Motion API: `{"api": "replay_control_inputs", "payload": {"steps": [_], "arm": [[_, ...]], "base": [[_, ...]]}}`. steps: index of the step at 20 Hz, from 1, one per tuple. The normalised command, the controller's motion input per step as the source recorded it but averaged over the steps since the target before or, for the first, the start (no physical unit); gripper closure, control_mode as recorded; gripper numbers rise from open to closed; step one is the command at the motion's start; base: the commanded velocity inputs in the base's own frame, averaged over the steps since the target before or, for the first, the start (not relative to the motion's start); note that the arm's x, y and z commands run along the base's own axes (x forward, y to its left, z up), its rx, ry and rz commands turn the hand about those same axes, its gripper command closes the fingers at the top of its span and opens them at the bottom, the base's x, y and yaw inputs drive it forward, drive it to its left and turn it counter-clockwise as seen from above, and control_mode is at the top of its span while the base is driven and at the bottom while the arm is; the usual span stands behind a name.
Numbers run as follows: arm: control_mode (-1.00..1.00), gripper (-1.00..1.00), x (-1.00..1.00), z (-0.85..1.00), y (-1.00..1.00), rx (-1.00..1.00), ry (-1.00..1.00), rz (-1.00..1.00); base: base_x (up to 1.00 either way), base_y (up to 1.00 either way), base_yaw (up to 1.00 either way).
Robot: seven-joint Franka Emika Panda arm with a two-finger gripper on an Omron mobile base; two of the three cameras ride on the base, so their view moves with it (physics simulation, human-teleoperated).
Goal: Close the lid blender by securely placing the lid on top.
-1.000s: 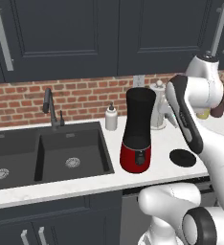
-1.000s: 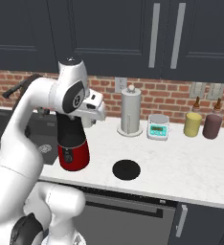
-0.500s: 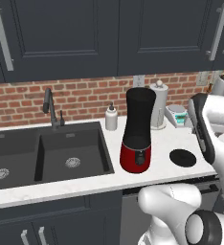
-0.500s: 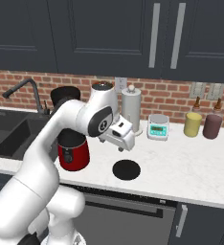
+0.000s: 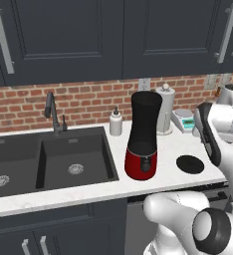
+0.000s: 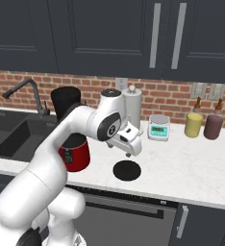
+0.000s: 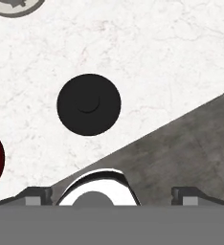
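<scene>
The blender (image 5: pixel 144 137) stands on the white counter, a black jar on a glossy red base, its top uncovered. In the right base view my arm hides part of the blender (image 6: pixel 75 154). The lid (image 5: pixel 190 164), a flat black disc, lies on the counter to the blender's right. My gripper (image 6: pixel 130 152) hangs a little above the lid (image 6: pixel 127 170), pointing down. In the hand view the lid (image 7: pixel 88 104) lies ahead and left of centre, and the gripper (image 7: pixel 113 194) is open, its fingertips (image 7: pixel 37 194) wide apart with nothing between them.
A white cylinder (image 6: pixel 132 103) and a small scale (image 6: pixel 158 128) stand behind the lid by the brick wall. Two jars (image 6: pixel 193 124) sit further right. A pump bottle (image 5: pixel 115 122) and the black sink (image 5: pixel 49 159) lie left of the blender. The counter's front edge runs just beyond the lid.
The arm has swung from beside the blender's jar to the right and down, so the hand now hangs over the lid. The jaws have stayed open.
</scene>
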Motion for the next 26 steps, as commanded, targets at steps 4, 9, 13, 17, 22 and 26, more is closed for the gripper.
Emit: {"api": "replay_control_inputs", "payload": {"steps": [4,9,13,17,22,26], "arm": [[-1.0,-1.0,0.2,-0.29,0.0,0.0,0.0,0.01],[-1.0,-1.0,0.15,-0.33,0.0,0.0,0.0,0.01],[-1.0,-1.0,0.12,-0.37,0.0,0.0,0.0,0.0],[-1.0,-1.0,0.14,-0.3,0.0,0.01,0.0,0.0],[-1.0,-1.0,0.05,-0.38,0.0,0.0,0.0,0.01],[-1.0,-1.0,0.0,-0.32,0.0,0.0,0.0,0.0]], "base": [[0.0,0.0,0.0],[0.0,0.0,0.0],[0.0,0.0,0.0],[0.0,0.0,0.0],[0.0,0.0,0.0],[0.0,0.0,0.0]]}}
